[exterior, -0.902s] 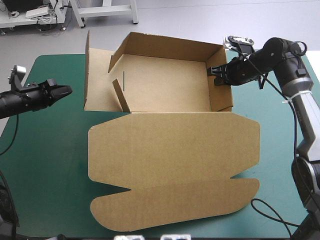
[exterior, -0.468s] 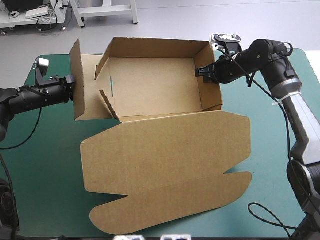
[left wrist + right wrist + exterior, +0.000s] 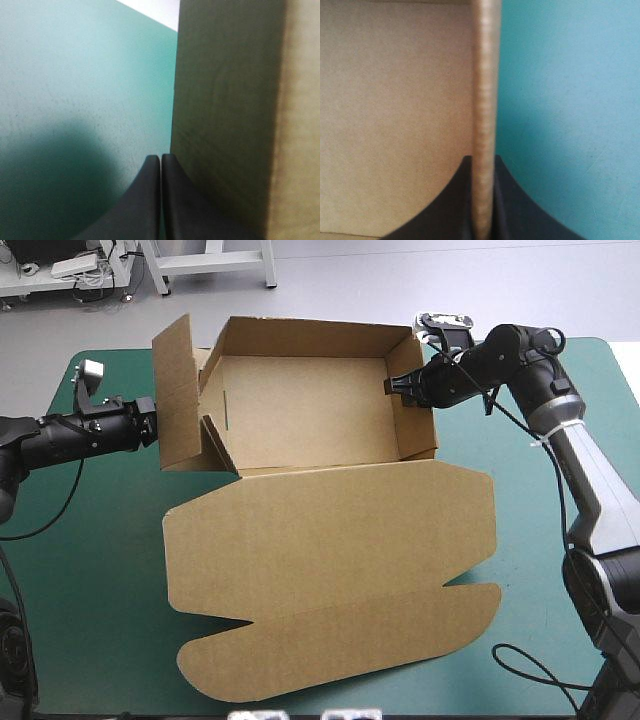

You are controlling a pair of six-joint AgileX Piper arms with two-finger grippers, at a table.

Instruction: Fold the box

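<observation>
Right pincer (image 3: pixel 482 159) clamps the right wall (image 3: pixel 418 410) of the brown box (image 3: pixel 310 410). Left pincer (image 3: pixel 160 157), clenched empty, sits just beside its raised left flap (image 3: pixel 178 390).

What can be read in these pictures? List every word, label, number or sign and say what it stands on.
None: no text can be read in any view.
The box is plain brown board without print; the teal-green cover carries no marks; the left end effector and the right end effector show no label.
</observation>
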